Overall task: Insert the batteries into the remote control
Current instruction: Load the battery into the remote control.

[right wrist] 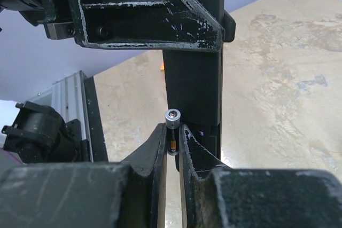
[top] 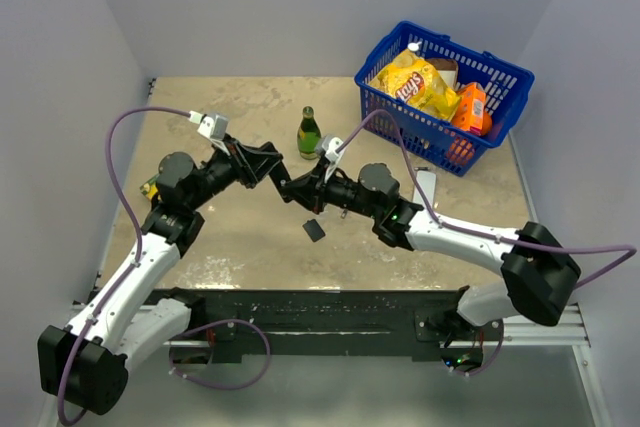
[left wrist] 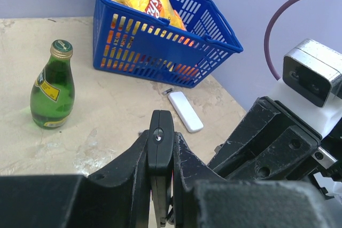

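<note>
Right wrist: right gripper pinches a battery at the remote control, which the left gripper clamps; insertion likely next calls for aligning it.

Clamped in our left gripper, the remote control shows smooth, faintly glossy black plastic, while the gripper's fingers are matt black, scuffed pale along their edges. Between the equally scratched tips of our right gripper we see a battery capped in bright metal. Ahead of the left gripper stand a glossy green glass bottle, a blue plastic basket and a smooth white device, all on a matt, mottled tabletop.
</note>
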